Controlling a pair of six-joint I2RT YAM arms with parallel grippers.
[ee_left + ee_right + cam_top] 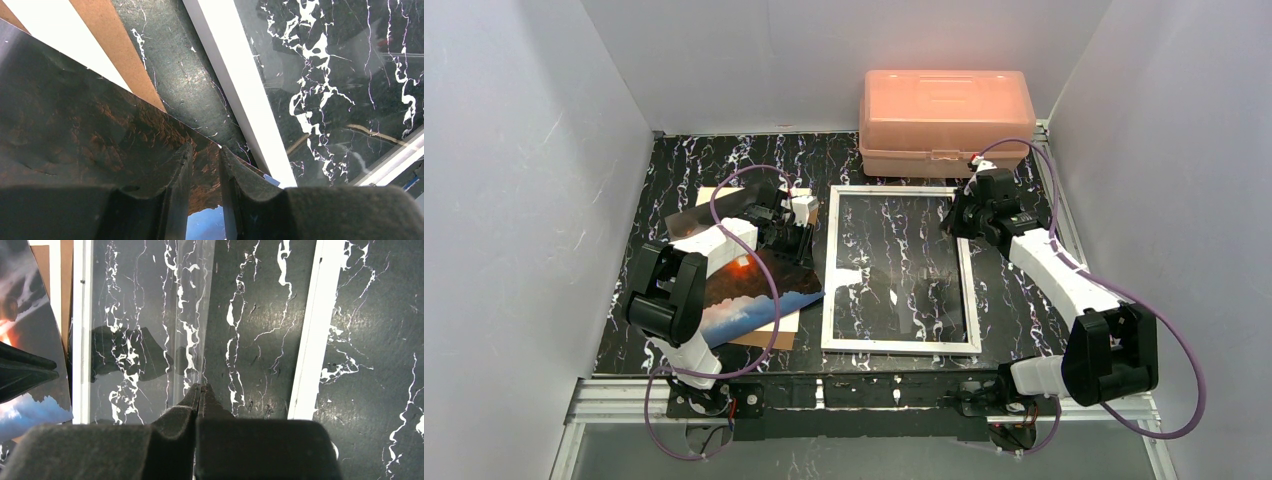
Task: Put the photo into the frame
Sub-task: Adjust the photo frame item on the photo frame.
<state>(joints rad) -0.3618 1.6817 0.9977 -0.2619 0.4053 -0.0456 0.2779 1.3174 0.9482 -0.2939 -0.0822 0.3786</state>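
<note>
Black fingertips of R gripper are pressed together on the edge of the clear pane, w/ the thin sheet pinched btwn them and no gap showing. The pane hangs over the opening of the frame. Its held edge runs away from the tips roughly lined up w/ the white rails, and marble pattern shows thru it.

L gripper has its jaws narrow, w/ a slim gap. An edge of the photo sits right at the tips, and dark cloud print shows thru the gap. It's not clamped yet.

The photo lies left of the frame, just beside its left rail, skewed on top of a brown board. In the top view the frame lies mid-way across the black marble-look table. A pink plastic box stands just behind the frame's far rail.
</note>
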